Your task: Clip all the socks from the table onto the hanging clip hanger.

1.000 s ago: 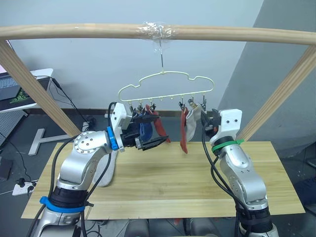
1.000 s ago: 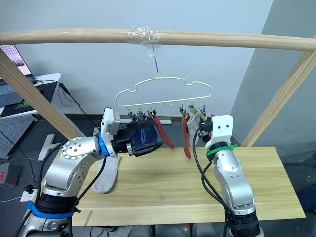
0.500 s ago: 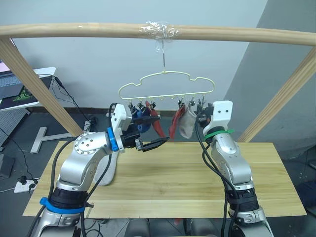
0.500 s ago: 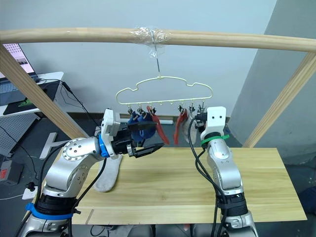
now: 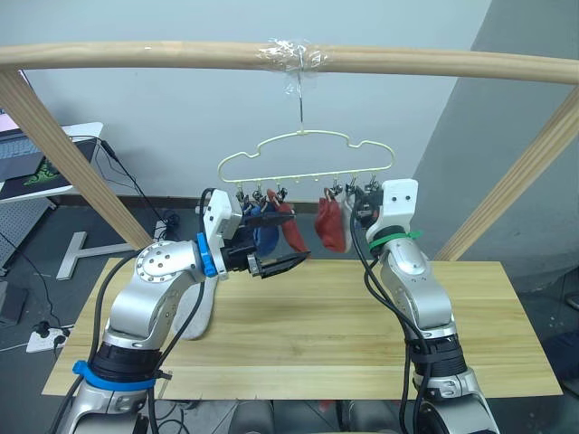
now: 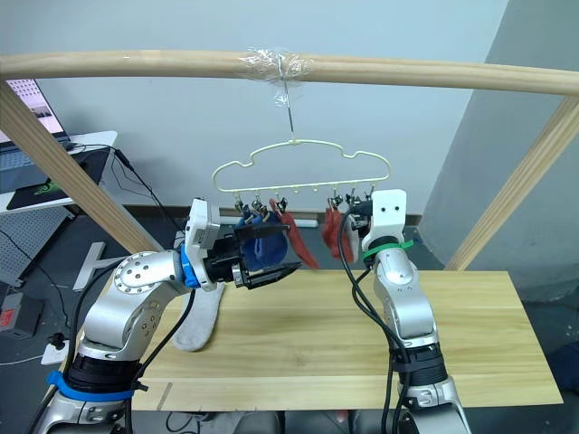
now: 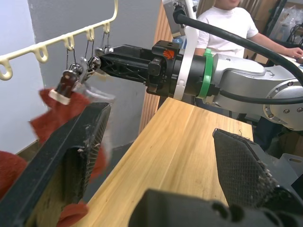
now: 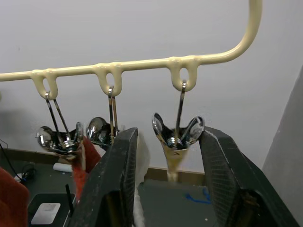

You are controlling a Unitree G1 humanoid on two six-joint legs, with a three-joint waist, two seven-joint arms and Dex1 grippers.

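Observation:
The pale yellow clip hanger (image 5: 304, 152) hangs from the wooden bar. From its clips hang a blue sock (image 5: 265, 237), a rust red sock (image 5: 292, 231), a second, bunched red sock (image 5: 329, 223) and a light grey sock (image 8: 142, 158) half hidden behind my right gripper. One more grey sock (image 5: 193, 311) lies on the table (image 5: 317, 334) at the left, partly behind my left arm. My left gripper (image 5: 288, 242) is open and empty just in front of the blue and red socks. My right gripper (image 8: 169, 137) is open, its fingers on either side of the hanger's end clip (image 8: 177, 133).
A thick wooden bar (image 5: 136, 54) with slanted posts (image 5: 63, 154) frames the table. A small white desk with a laptop (image 5: 36, 163) stands far left. A person in a white shirt (image 7: 227, 21) sits beyond the table in the left wrist view.
My right gripper has moved left to the hanger's right end clips. The red sock beside it has swung left and bunched up. The left arm has stayed put.

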